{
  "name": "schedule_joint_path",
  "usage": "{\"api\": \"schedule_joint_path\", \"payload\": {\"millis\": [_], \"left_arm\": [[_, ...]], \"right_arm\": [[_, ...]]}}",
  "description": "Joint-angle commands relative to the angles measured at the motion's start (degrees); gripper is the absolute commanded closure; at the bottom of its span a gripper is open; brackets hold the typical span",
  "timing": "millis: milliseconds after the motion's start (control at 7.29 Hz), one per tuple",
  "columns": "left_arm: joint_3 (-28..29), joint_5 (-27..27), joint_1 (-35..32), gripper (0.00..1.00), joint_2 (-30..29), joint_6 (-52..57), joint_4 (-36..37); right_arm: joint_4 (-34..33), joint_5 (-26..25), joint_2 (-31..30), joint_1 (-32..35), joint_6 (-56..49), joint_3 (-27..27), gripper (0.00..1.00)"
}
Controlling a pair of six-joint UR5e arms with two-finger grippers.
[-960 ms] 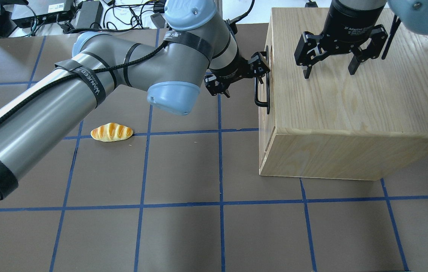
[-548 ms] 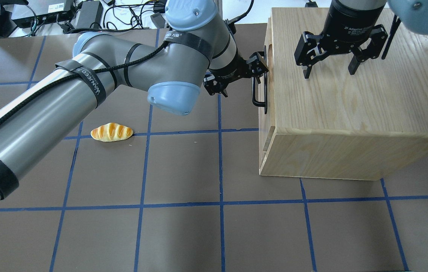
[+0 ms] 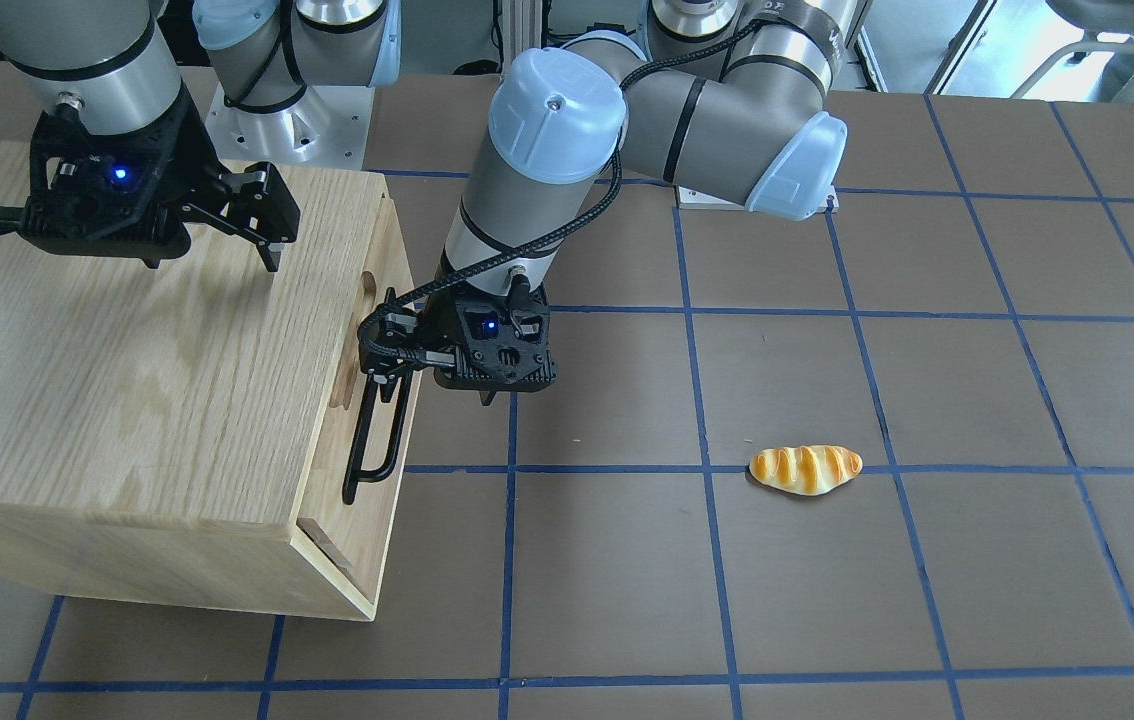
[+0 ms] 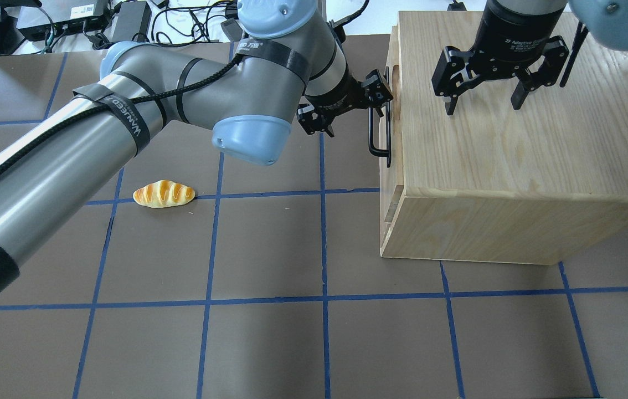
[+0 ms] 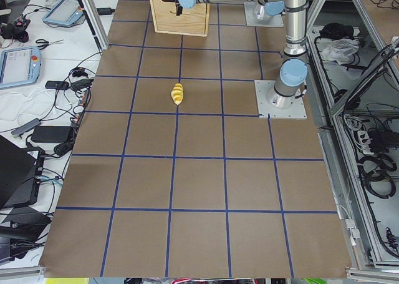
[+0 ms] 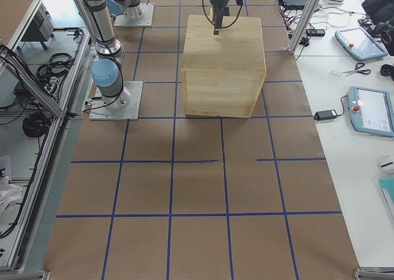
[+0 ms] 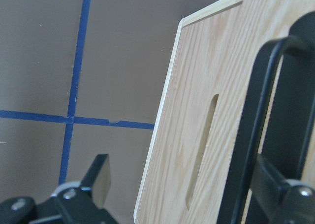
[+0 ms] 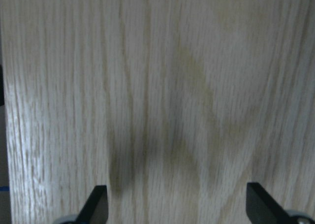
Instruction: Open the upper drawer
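The upper drawer [image 4: 393, 77] [image 3: 374, 300] is the top front panel of a light-wood cabinet [image 4: 513, 144], with an oblong cut-out and a long black bar handle [image 4: 372, 136] [image 3: 374, 440]. It stands slightly out from the cabinet face. My left gripper [image 4: 361, 111] [image 3: 377, 355] is open at the handle's upper end. In the left wrist view [image 7: 184, 175] the bar lies against the right finger [image 7: 283, 189], with the left finger well apart. My right gripper [image 4: 484, 105] [image 8: 177, 199] is open, fingertips down on or just above the cabinet top.
A toy bread roll [image 4: 164, 194] [image 3: 805, 469] lies on the brown mat left of the cabinet. The lower front panel [image 3: 342, 560] sits below the upper drawer. Cables and electronics [image 4: 70, 22] line the far table edge.
The left gripper has drawn back leftward from the cabinet, and the handle and upper drawer front have come a little way out with it. The right arm has not moved.
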Motion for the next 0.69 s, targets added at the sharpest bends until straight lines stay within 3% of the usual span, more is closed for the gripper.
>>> {"api": "schedule_joint_path", "payload": {"millis": [0, 548], "left_arm": [[0.36, 0.14, 0.01, 0.00, -0.88, 0.07, 0.04], [0.36, 2.86, 0.27, 0.00, -0.80, 0.07, -0.31]], "right_arm": [[0.00, 0.00, 0.00, 0.00, 0.00, 0.00, 0.00], [0.00, 0.00, 0.00, 0.00, 0.00, 0.00, 0.00]]}}
